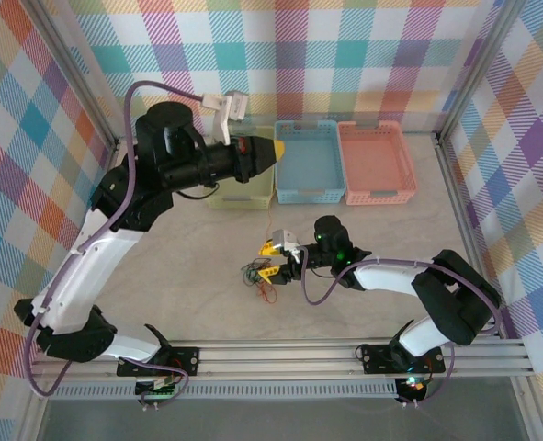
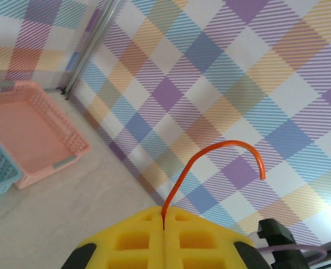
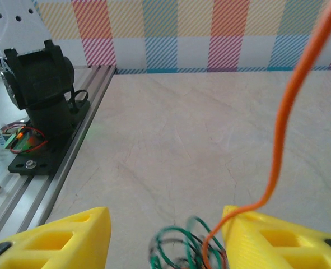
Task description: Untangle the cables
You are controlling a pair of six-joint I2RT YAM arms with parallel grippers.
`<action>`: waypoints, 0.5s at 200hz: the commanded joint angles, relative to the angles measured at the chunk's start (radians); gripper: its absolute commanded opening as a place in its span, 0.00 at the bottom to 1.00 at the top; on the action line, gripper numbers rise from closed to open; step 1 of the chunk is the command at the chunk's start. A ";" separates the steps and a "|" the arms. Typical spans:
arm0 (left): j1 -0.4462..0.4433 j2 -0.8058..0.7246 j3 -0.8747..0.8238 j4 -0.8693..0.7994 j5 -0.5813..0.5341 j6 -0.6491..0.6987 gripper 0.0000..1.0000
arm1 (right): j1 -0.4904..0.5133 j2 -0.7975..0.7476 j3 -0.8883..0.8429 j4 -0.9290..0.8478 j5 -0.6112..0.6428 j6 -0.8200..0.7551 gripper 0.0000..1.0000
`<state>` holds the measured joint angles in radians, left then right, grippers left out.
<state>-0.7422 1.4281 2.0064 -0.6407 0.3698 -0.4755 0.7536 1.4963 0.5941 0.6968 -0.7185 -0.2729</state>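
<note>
Left hand (image 2: 164,217) held high, yellow pads clamped on the thin orange-red cord (image 2: 210,150), presumably to draw it up out of the tangle of thin green and black cords (image 3: 176,246) on the pale counter (image 3: 171,145); right hand (image 3: 165,227) low over that tangle, jaws apart.

Both arms (image 1: 96,248) are pretty much glossy white shells with chunky black joints (image 1: 175,124), a purple-grey cable (image 1: 152,87) looping along each, black base plates (image 1: 172,356) with little screws, and the left claw (image 1: 276,152) and right claw (image 1: 271,259) have blocky yellow fingers (image 2: 137,241) with square cutouts.
</note>
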 commanded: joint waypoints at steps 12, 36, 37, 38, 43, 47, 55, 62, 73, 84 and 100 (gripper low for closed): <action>-0.006 0.035 0.039 0.061 0.078 -0.044 0.00 | 0.006 -0.015 0.023 0.064 0.060 0.006 0.56; -0.006 0.025 -0.009 0.082 0.065 -0.050 0.00 | 0.004 0.011 0.015 0.072 0.081 -0.003 0.52; -0.006 0.026 -0.010 0.082 0.064 -0.050 0.00 | 0.003 0.013 0.015 0.073 0.081 -0.003 0.51; -0.006 0.025 -0.010 0.082 0.062 -0.049 0.00 | 0.004 0.015 0.016 0.073 0.081 -0.003 0.51; -0.006 0.025 -0.014 0.083 0.059 -0.048 0.00 | 0.004 0.023 0.015 0.073 0.084 -0.001 0.49; -0.005 0.025 -0.014 0.082 0.056 -0.047 0.00 | 0.004 0.029 0.017 0.075 0.091 0.002 0.47; -0.005 0.026 -0.011 0.080 0.054 -0.047 0.00 | 0.004 0.045 0.016 0.081 0.113 0.009 0.43; -0.006 0.025 -0.005 0.081 0.052 -0.046 0.00 | 0.002 0.058 0.013 0.090 0.137 0.013 0.40; -0.006 0.025 0.009 0.075 0.046 -0.043 0.00 | -0.007 0.084 0.005 0.112 0.168 0.023 0.36; -0.006 0.028 0.024 0.071 0.046 -0.042 0.00 | -0.024 0.119 0.004 0.133 0.181 0.043 0.33; -0.006 0.035 0.042 0.063 0.048 -0.041 0.00 | -0.033 0.139 0.024 0.108 0.201 0.070 0.28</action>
<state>-0.7422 1.4616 2.0010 -0.5995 0.4099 -0.5087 0.7376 1.5967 0.5949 0.7803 -0.5640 -0.2466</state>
